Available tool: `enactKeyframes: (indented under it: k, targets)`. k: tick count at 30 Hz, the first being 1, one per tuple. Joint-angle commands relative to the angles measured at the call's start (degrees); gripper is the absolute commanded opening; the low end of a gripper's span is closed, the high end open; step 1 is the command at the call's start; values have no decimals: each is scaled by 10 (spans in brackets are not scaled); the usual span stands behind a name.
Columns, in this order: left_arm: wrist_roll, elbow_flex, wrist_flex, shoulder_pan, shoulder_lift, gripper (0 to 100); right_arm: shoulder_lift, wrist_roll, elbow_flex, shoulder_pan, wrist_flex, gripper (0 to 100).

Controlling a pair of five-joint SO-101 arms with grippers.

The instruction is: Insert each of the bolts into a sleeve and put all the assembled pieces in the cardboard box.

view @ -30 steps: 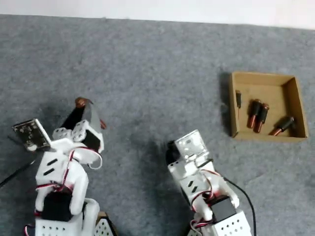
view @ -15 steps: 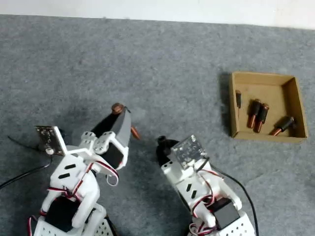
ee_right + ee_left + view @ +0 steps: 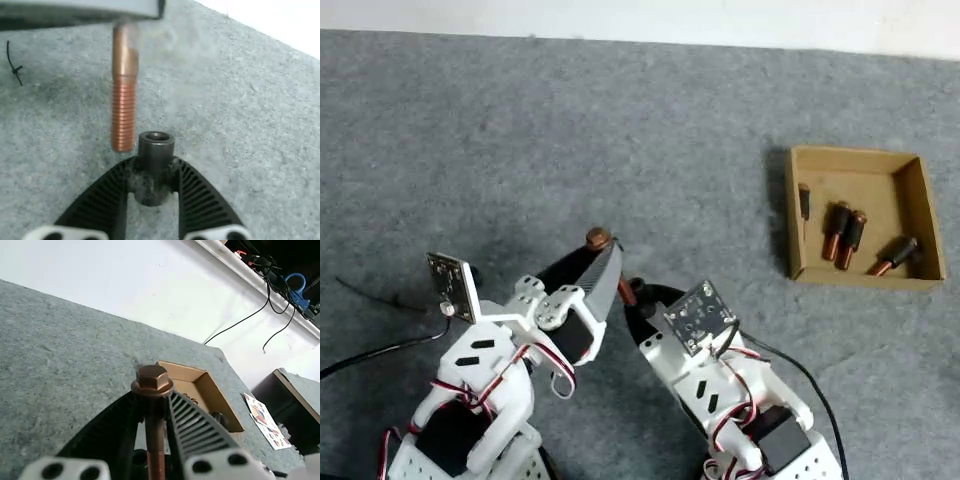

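- high view: two arms stand side by side on the grey mat. the left gripper is clamped on one copper bolt, head up and away from the arm, threaded end down towards the right gripper, which sits just beside it.
- high view: one cardboard box lies well off to the right. i count three assembled pieces in it, copper with black sleeves, two side by side in the middle and one in the near right corner, plus one thin dark rod by its left wall.
- left wrist view: the bolt's hex head sits just above the fingertips and its shank runs down between the closed jaws. the box is beyond it on the mat.
- right wrist view: the right gripper is closed on one dark sleeve, held upright with its hole facing up. the bolt's threaded tip hangs just beside the sleeve's mouth, not in it.
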State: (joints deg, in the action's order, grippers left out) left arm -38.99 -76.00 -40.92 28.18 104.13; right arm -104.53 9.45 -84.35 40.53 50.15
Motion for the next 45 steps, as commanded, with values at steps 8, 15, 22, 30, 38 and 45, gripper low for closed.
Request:
enactKeyframes:
  k: [8,15,22,30,38,45]
  targets:
    - [-54,-47,92,-64,7,5,-7,46,33,47,-1,5]
    - [-54,-57,60,-30,7,5,-7,44,33,45,-3,5]
    - [-54,-56,58,-30,7,5,-7,44,33,12,-5,5]
    - [-54,-55,29,-19,7,5,-7,43,32,8,-5,5]
    - [-53,-72,11,0,7,5,-7,46,30,8,-5,5]
    - [-53,-75,-53,13,7,5,-7,44,31,6,-5,5]
